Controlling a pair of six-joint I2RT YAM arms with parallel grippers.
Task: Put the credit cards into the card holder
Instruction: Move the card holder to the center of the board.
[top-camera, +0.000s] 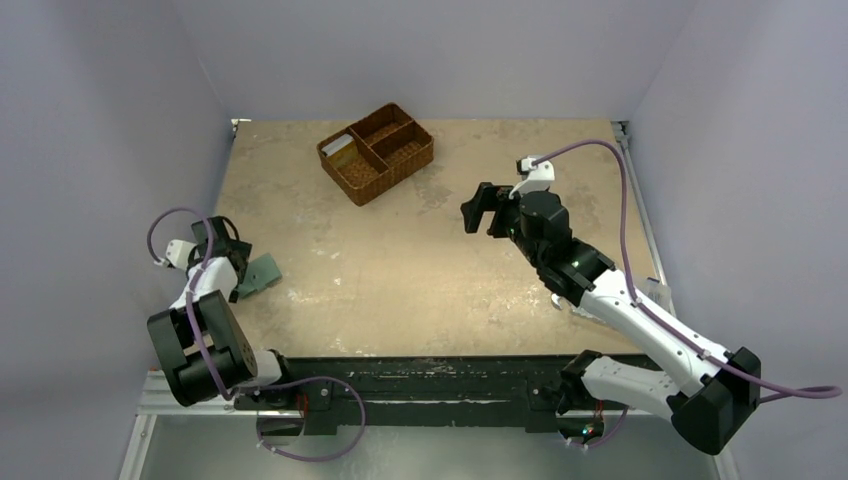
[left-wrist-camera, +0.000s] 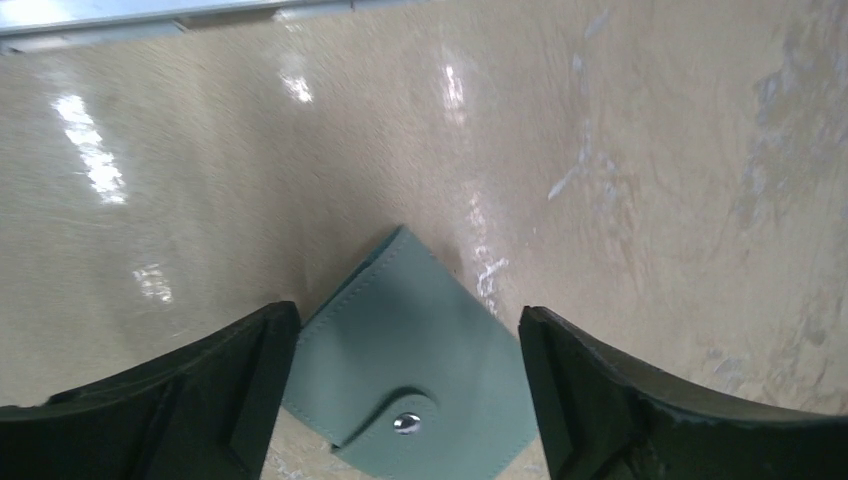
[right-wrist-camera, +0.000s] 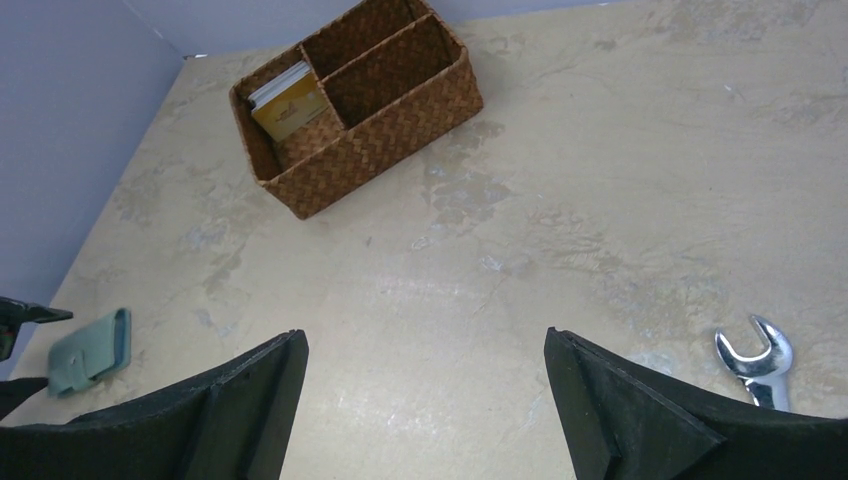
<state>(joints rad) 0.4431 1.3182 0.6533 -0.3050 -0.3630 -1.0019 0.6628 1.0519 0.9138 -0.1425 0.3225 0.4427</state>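
- left gripper (left-wrist-camera: 405, 312) hung wide open, empty, over the snapped-shut card holder (left-wrist-camera: 420, 365); pinching could skid it.
- right gripper (right-wrist-camera: 425, 342) gaped empty; stacked credit cards (right-wrist-camera: 287, 103) in the basket (right-wrist-camera: 390, 135) might lift together.

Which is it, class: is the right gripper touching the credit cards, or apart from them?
Apart. In the right wrist view, bare table lies between the open right gripper and the credit cards, which sit in a compartment of the wicker basket.
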